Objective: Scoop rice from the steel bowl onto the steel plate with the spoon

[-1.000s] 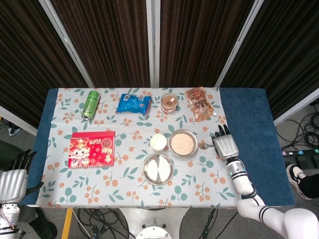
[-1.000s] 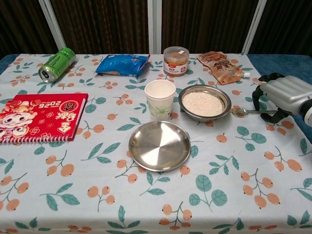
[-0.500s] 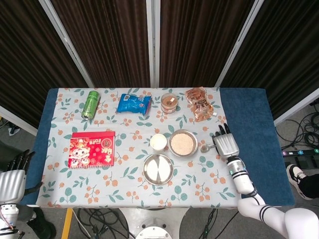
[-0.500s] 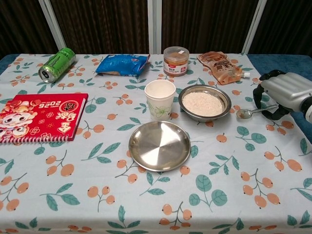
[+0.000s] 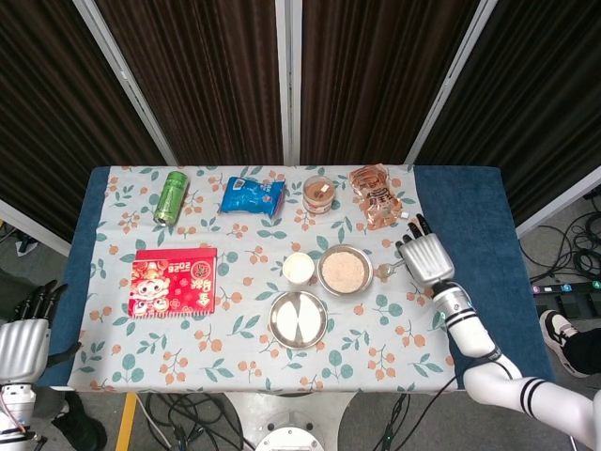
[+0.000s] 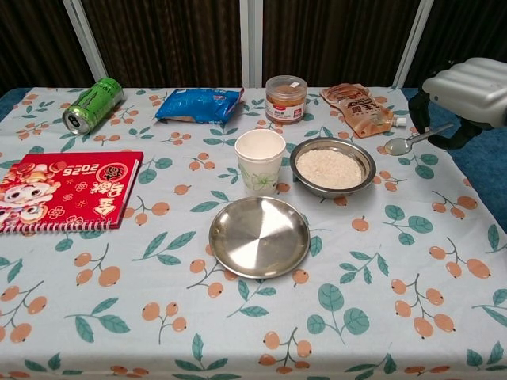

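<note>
The steel bowl (image 6: 333,167) (image 5: 344,271) holds white rice and stands right of a paper cup (image 6: 261,161) (image 5: 298,268). An empty steel plate (image 6: 259,236) (image 5: 299,318) lies just in front of both. My right hand (image 6: 467,88) (image 5: 424,256) holds the spoon (image 6: 412,142) (image 5: 387,271) by its handle, lifted off the table to the right of the bowl; the spoon's bowl points left and looks empty. My left hand (image 5: 23,340) hangs off the table's left edge, fingers apart, holding nothing.
A red booklet (image 6: 65,188) lies at the left. Along the back are a green can (image 6: 93,104) on its side, a blue snack bag (image 6: 200,104), a lidded jar (image 6: 286,99) and an orange pouch (image 6: 358,108). The flowered cloth (image 6: 356,317) covers the table.
My right hand has risen off the table with the spoon, lifting it from beside the bowl and moving up and slightly back. The left hand has stayed still.
</note>
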Available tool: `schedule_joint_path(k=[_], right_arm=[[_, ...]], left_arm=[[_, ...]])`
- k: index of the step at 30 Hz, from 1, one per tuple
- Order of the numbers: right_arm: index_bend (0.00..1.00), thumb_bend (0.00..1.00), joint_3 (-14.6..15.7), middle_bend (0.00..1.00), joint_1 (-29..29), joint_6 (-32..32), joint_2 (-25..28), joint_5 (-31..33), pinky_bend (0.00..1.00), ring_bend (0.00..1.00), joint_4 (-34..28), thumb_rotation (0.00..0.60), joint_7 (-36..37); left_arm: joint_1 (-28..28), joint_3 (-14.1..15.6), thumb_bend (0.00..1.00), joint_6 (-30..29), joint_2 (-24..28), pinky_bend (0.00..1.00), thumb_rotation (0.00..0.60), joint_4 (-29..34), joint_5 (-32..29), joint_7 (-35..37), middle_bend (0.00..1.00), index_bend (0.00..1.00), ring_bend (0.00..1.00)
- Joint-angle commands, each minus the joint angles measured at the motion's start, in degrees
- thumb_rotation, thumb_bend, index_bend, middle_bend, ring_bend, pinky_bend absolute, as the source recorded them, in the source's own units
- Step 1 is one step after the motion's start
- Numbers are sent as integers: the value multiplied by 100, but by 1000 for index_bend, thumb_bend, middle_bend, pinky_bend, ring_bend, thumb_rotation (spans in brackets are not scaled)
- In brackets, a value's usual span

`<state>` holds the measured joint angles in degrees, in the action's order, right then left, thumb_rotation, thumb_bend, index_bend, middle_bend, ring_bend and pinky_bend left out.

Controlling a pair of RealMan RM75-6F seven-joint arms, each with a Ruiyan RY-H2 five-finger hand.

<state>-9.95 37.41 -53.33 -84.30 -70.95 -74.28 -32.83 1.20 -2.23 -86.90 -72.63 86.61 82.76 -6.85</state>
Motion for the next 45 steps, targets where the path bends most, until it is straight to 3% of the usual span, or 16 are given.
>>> schedule_joint_path(k=[1, 11, 16, 29, 45], right_arm=[[598, 327, -174, 436, 496, 465, 223, 579, 87, 162, -425, 600, -941], [604, 327, 89, 437, 1316, 715, -509, 1385, 87, 162, 149, 600, -2516], [605, 327, 260, 437, 1534, 692, -859, 1574, 87, 162, 524, 600, -2940], [606, 327, 395, 437, 1878, 645, -1405, 1684, 87, 162, 966, 600, -3144], [622, 327, 523, 442, 1920, 388, -1322, 1589, 88, 162, 595, 600, -3029]], left_arm=[[-10, 6, 65, -5, -1, 209, 600, -7, 1, 18, 183, 182, 120], [-66, 23, 65, -5, -57, 209, 600, -143, -43, 205, 183, 181, 119], [-88, 30, 65, 6, -97, 209, 600, -237, -61, 304, 183, 182, 120], [-162, 40, 66, -11, -198, 209, 600, -463, -94, 500, 183, 182, 120], [-180, 38, 65, -14, -259, 209, 600, -544, -63, 555, 183, 182, 120]])
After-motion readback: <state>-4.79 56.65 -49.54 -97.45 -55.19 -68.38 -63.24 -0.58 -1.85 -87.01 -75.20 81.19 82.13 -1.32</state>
